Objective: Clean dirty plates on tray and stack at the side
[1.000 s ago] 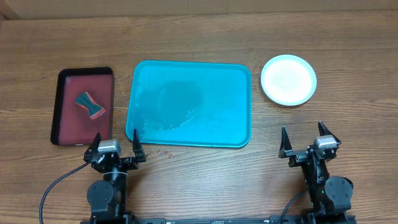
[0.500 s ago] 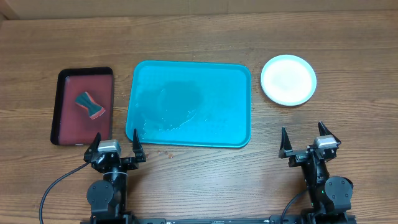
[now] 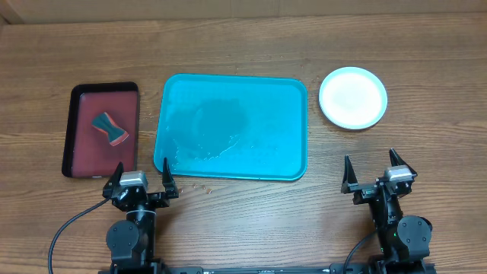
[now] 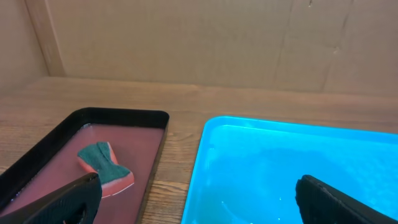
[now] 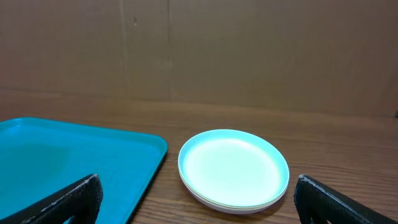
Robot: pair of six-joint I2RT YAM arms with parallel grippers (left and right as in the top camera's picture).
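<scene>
Sitting in a neat stack on the table [image 3: 251, 46], the plates [image 3: 352, 97] are off to the right of the tray [image 3: 232, 127], near its far right corner but apart from it. From the right wrist view the top plate is pale mint and looks clean, with a yellow-green edge and a white edge peeking out below. The turquoise tray lies mid-table, its floor glistening with wet streaks and droplets (thickest toward the near left). Just beside it on the left, the red tray [image 3: 76, 144] with the black rim holds a sponge [image 3: 110, 128], green on top and red beneath, pinched at the waist. A few small specks [image 3: 202, 185] dot the wood in front of the turquoise tray's near edge. Down at the near side, the left gripper [image 3: 142, 171] has its fingers spread wide, grasping nothing, tips by the near corners of the two trays. The right gripper [image 3: 370, 164] is just as wide and empty, well short of the plates.
</scene>
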